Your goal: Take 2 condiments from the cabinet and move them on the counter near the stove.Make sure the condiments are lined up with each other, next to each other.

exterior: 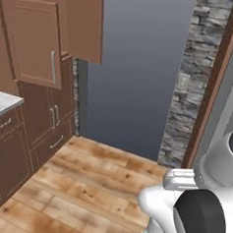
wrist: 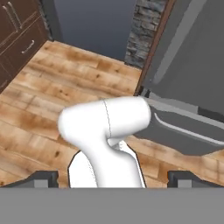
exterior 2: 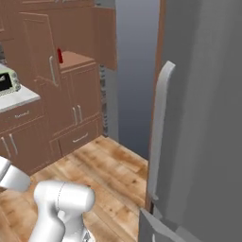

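Red bottle (exterior 2: 60,55) far from open end effector (wrist: 112,178)

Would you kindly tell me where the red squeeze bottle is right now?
The red squeeze bottle stands on the shelf inside the open cabinet at the right base view's upper left, just behind the cabinet door.

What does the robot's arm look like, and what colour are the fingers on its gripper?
The arm is built of glossy white, rounded tubular links, with a big round black cap at one joint and a grey ring on another. In the hand view, the gripper ends in two small dark grey, blocky fingers at the bottom. No cables, labels or markings are visible.
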Controlling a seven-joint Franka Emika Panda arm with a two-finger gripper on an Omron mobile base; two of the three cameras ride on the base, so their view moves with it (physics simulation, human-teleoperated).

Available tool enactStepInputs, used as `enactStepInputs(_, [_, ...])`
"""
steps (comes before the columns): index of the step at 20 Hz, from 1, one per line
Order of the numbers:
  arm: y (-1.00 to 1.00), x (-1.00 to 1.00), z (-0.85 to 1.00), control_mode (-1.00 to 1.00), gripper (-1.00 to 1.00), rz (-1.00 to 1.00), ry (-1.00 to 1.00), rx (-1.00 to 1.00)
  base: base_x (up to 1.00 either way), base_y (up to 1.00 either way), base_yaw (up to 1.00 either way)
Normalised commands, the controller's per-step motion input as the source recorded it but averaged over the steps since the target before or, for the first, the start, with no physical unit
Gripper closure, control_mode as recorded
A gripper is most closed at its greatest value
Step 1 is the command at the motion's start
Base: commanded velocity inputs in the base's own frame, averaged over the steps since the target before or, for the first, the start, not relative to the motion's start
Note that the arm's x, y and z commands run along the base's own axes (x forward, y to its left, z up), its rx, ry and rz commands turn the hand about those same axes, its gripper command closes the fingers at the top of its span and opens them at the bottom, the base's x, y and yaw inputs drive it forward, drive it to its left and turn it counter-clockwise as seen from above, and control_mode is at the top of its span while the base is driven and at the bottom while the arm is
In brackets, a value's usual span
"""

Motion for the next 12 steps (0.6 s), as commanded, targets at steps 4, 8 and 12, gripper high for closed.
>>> enactStepInputs(4, [0.00, 0.00, 0.00, 1.00, -1.00, 0.00, 0.00, 0.00, 0.46, 0.41, 0.48])
enactStepInputs(8, [0.00, 0.00, 0.00, 1.00, -1.00, 0.00, 0.00, 0.00, 0.74, 0.04, 0.43])
enactStepInputs(12, [0.00, 0.00, 0.00, 1.00, -1.00, 0.00, 0.00, 0.00, 0.46, -0.24, 0.31])
